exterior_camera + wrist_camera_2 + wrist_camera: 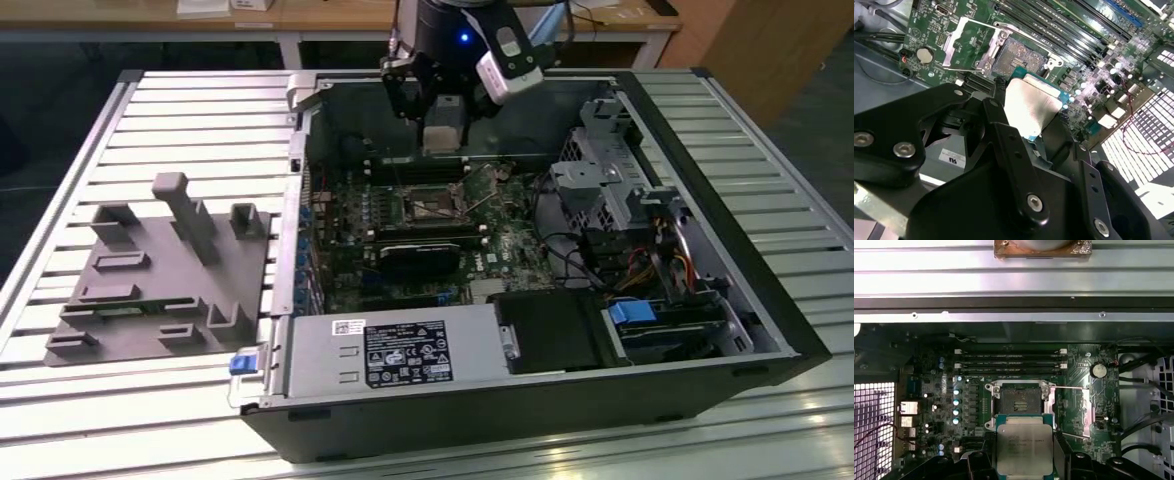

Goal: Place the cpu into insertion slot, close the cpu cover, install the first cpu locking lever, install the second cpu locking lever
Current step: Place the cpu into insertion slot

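The cpu is clamped in the jaws of the gripper above the uncovered insertion slot, and is probably best lowered level, edges squared to the rim.

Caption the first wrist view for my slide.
Chip held in the pincer near the empty socket, with the cover flipped open beside it.

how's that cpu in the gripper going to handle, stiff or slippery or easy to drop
Probably stiff: the cpu is a flat plate with a metal top and sits straight in the gripper. Likely a bit slippery, since that top looks smooth and it is held only by its edges. Probably light, being thin.
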You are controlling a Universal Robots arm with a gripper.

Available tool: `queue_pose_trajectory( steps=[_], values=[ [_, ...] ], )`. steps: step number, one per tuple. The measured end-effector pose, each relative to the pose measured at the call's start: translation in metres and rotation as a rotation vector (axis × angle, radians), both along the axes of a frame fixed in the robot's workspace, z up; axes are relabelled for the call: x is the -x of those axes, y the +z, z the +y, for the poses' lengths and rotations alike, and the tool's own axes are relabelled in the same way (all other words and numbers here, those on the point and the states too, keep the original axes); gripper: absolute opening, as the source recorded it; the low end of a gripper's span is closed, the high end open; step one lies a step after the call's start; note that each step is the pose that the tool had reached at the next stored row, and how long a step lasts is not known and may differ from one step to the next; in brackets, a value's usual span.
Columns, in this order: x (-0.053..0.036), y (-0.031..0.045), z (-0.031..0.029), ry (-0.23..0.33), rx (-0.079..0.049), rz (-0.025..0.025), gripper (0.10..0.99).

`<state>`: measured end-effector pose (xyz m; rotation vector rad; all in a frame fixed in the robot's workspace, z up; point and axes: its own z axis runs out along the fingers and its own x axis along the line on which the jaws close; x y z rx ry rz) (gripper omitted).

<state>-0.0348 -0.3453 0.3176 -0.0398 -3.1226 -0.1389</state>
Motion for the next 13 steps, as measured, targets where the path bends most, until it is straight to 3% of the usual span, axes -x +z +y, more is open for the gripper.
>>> queue_pose_trajectory(
  steps=[7,13],
  values=[
    [0.0002,-0.0119,0.0,0.0,0.0,-0.0002,0.537],
    [0.0003,-0.0153,0.0,-0.011,0.001,-0.0001,0.537]
  ],
)
